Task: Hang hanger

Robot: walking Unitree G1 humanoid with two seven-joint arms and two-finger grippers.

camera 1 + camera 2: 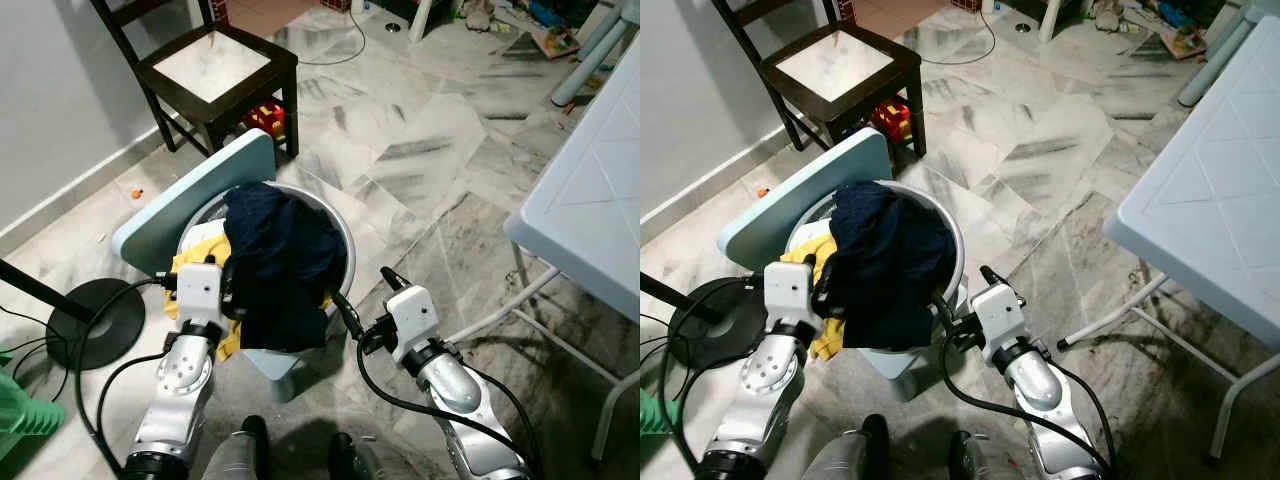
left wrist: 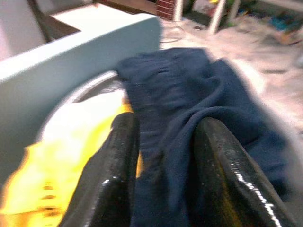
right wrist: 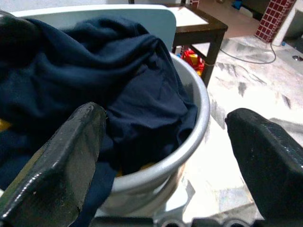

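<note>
Navy garment (image 1: pixel 275 262) pinched by left pincer (image 2: pixel 163 156) over basket (image 1: pixel 952 235).

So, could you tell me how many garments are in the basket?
3 visible: a navy garment draped over the basket rim, and a yellow and a white one beneath, robot's left side. More may be hidden.

Marble floor (image 1: pixel 420 130), dark chair (image 1: pixel 215 70)

Dark navy garment (image 1: pixel 278 262) draped over a laundry basket (image 1: pixel 345 262)
It lies crumpled, spilling over the grey rim, atop yellow cloth (image 1: pixel 192 262).
</note>
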